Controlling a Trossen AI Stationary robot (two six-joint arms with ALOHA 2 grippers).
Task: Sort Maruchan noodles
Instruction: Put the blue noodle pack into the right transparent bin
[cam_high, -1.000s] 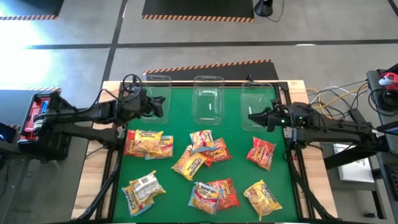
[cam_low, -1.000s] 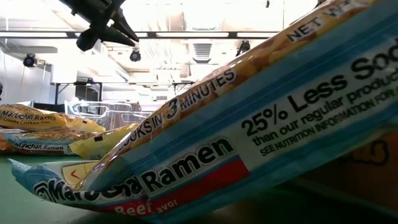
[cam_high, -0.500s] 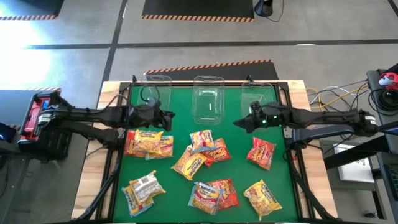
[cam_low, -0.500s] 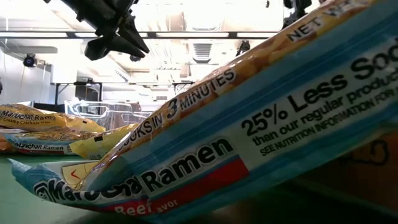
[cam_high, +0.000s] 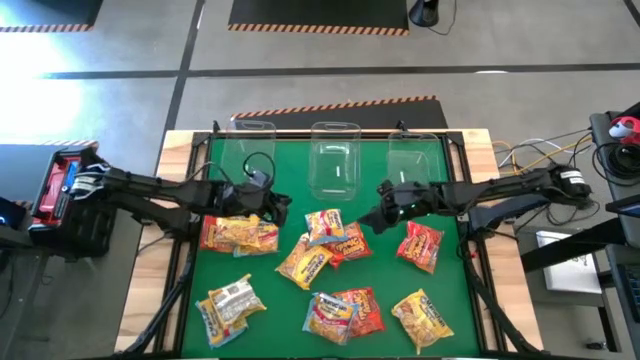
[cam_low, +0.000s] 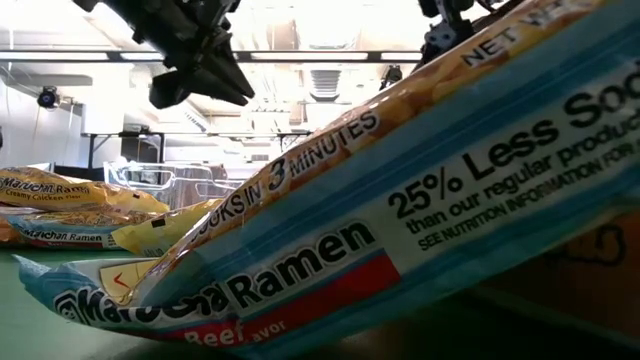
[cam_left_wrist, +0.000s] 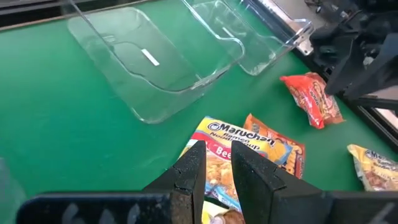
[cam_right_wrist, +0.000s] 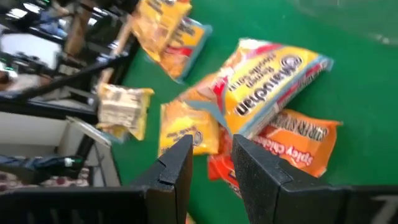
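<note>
Several Maruchan noodle packets lie flat on the green mat: a yellow pair (cam_high: 240, 232) at the left, a mixed pile (cam_high: 325, 243) in the middle, a red one (cam_high: 420, 245) at the right, and others (cam_high: 345, 312) along the near edge. My left gripper (cam_high: 285, 208) hovers partly open just beyond the yellow pair, pointing at the middle pile (cam_left_wrist: 249, 146). My right gripper (cam_high: 362, 222) hovers partly open at the pile's right side, above a pale packet (cam_right_wrist: 273, 81) and an orange one (cam_right_wrist: 292, 146). Neither gripper holds anything. In the low view a Beef packet (cam_low: 400, 230) fills the front.
Three clear plastic bins (cam_high: 335, 160) stand in a row along the mat's far edge, seen from the left wrist too (cam_left_wrist: 155, 62). The table's wooden border (cam_high: 150, 290) and a black frame rail (cam_high: 470, 270) ring the mat. Bare green mat lies between the bins and the packets.
Both grippers have left the bins at the far edge and come toward the near edge and the table's middle, over the packets: the left one rightward and a little lower, the right one leftward. Both have tipped further downward. No packet has moved.
</note>
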